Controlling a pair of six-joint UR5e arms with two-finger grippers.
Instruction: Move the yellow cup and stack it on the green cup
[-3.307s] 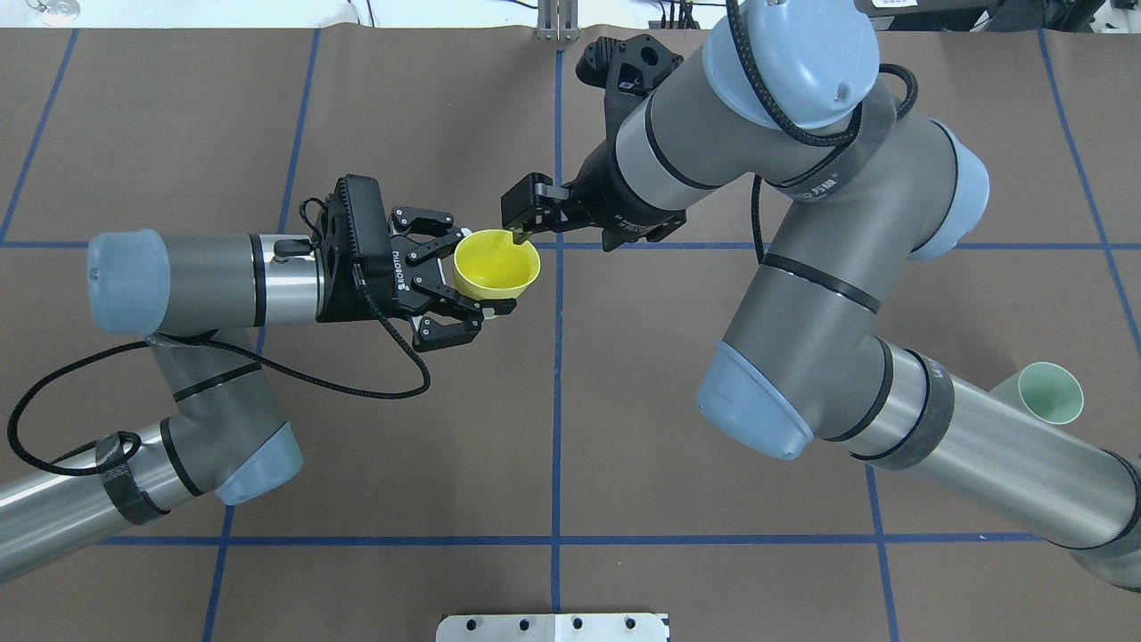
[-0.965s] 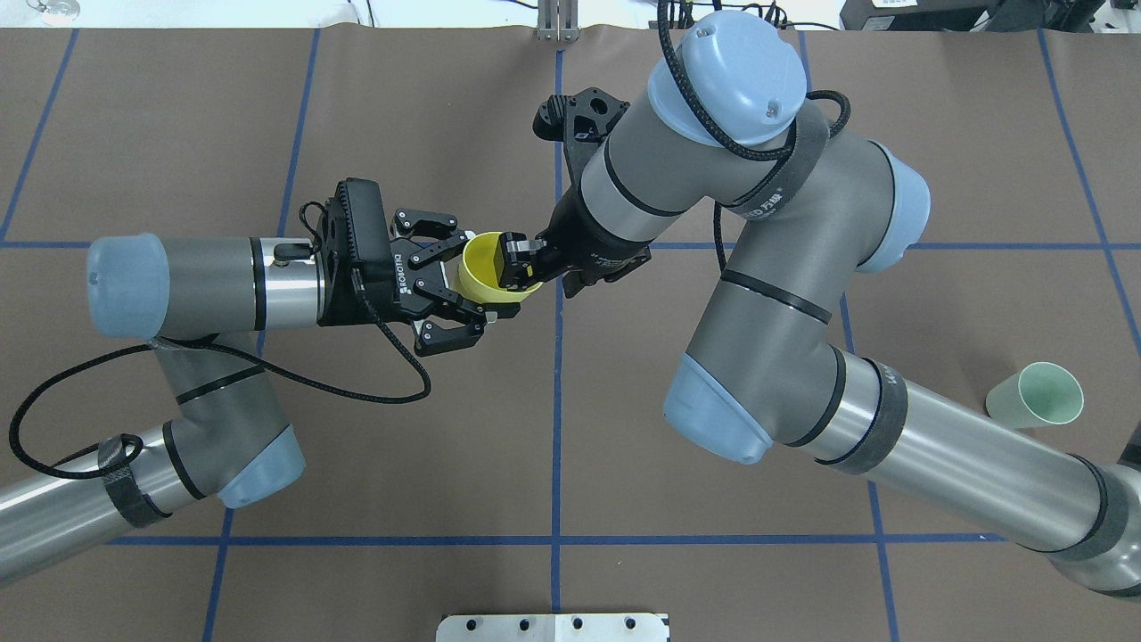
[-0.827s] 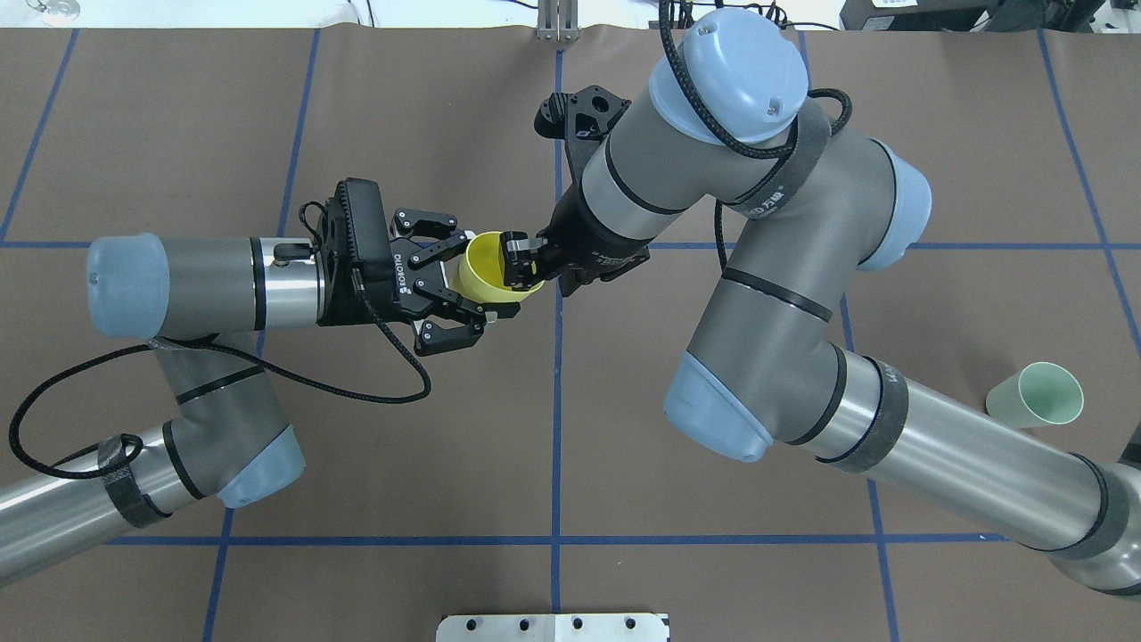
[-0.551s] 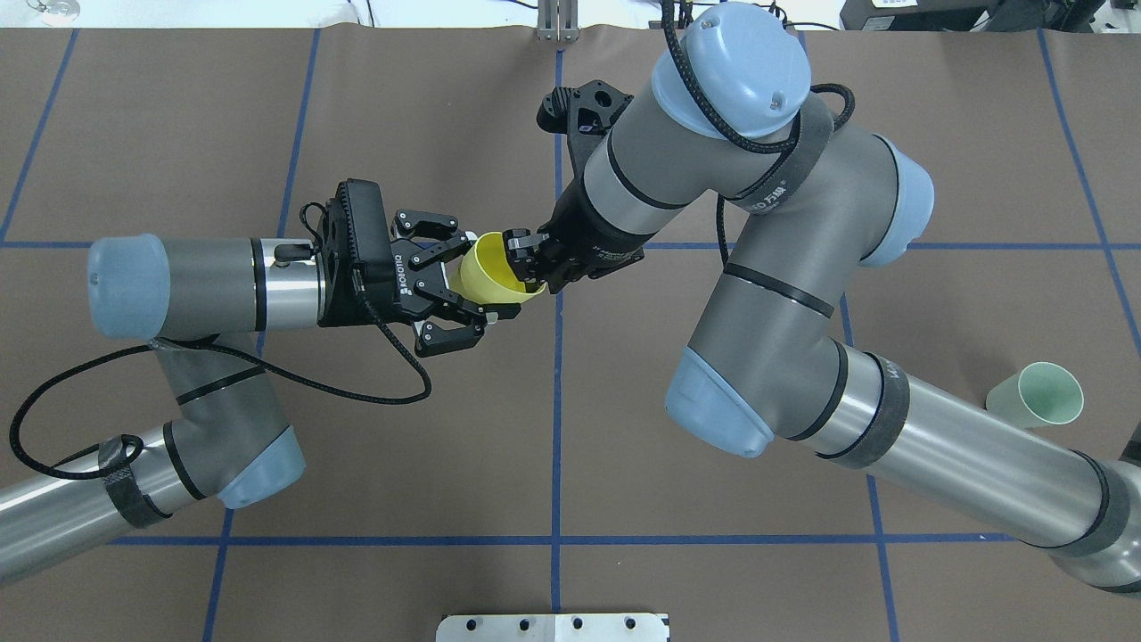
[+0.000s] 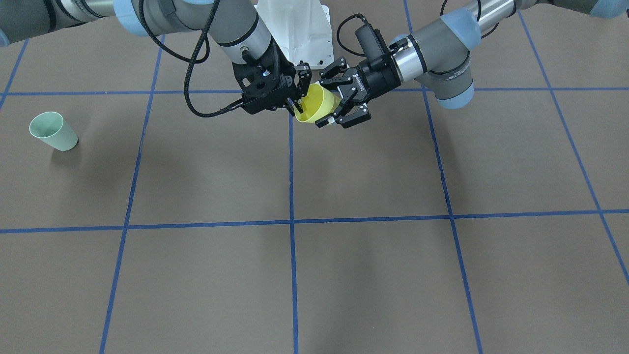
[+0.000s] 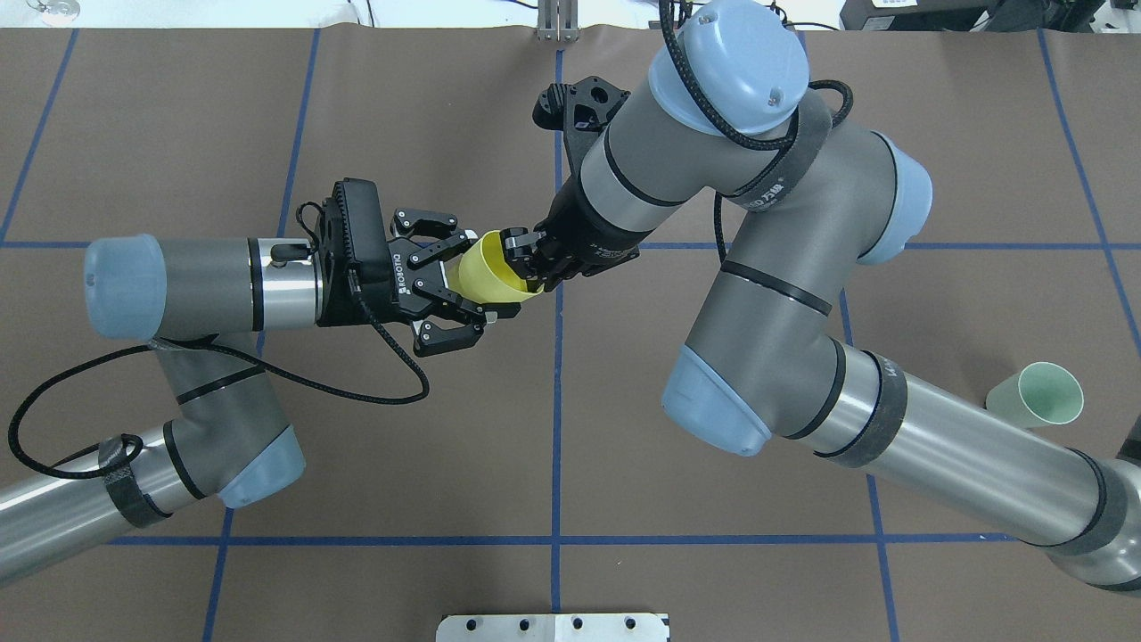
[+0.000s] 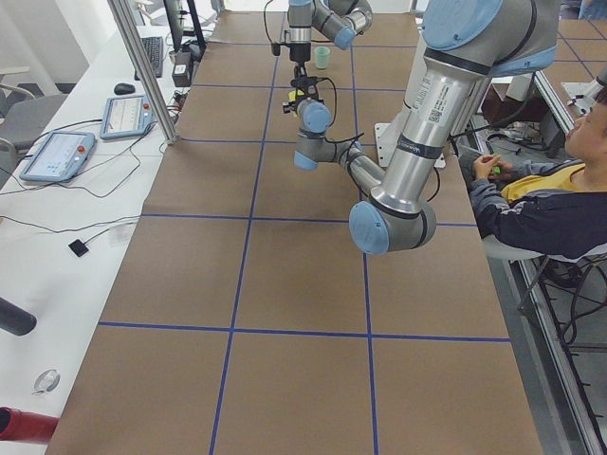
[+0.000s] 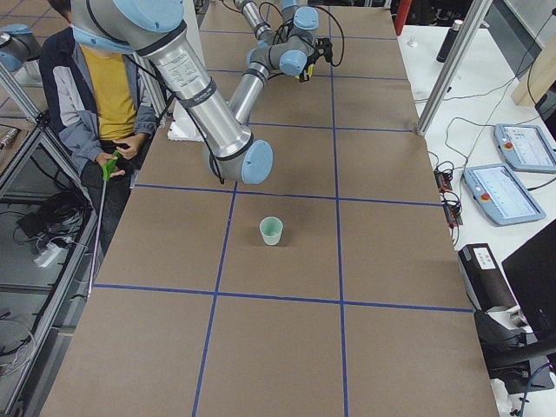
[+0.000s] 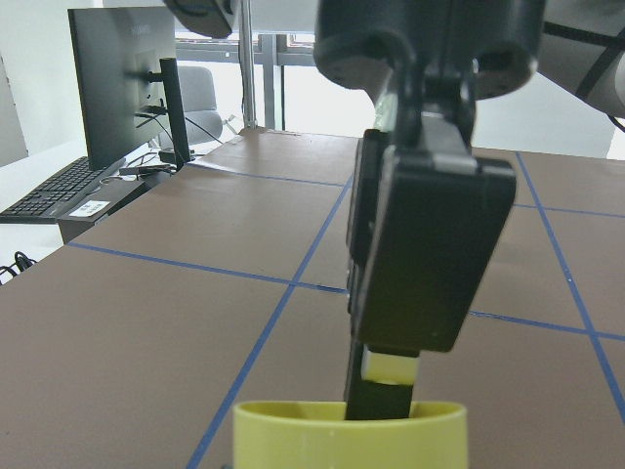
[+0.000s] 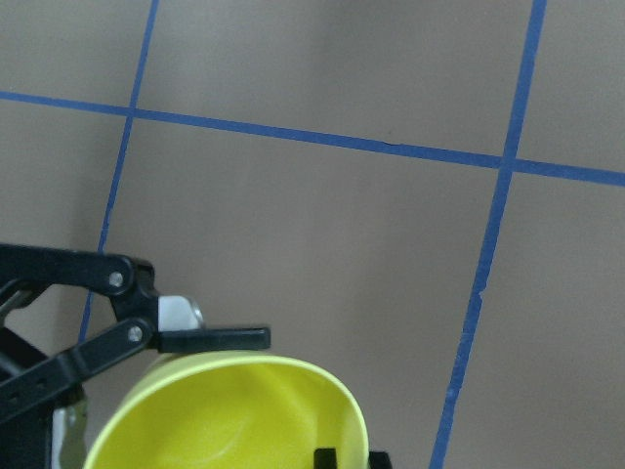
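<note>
The yellow cup (image 6: 486,272) hangs in the air over the table's middle, tilted with its rim toward the robot's right. My left gripper (image 6: 486,275) comes in sideways, one finger on each side of the cup's lower body, and looks shut on it. My right gripper (image 6: 521,263) reaches down and is closing on the rim, one fingertip inside the cup (image 10: 234,420) and one outside. The front view shows both grippers, left (image 5: 328,101) and right (image 5: 297,105), at the cup (image 5: 319,105). The green cup (image 6: 1038,397) stands upright and alone far to the robot's right (image 5: 53,130).
The brown mat (image 6: 357,446) carries a grid of blue tape lines. A metal plate (image 6: 553,627) sits at the near edge by the robot's base. A seated person (image 7: 541,190) is beside the table. Tablets (image 8: 504,174) and cables lie along the far side bench.
The right gripper came in, turned slightly, and is now closing on the yellow cup's rim. The left arm has stayed put.
</note>
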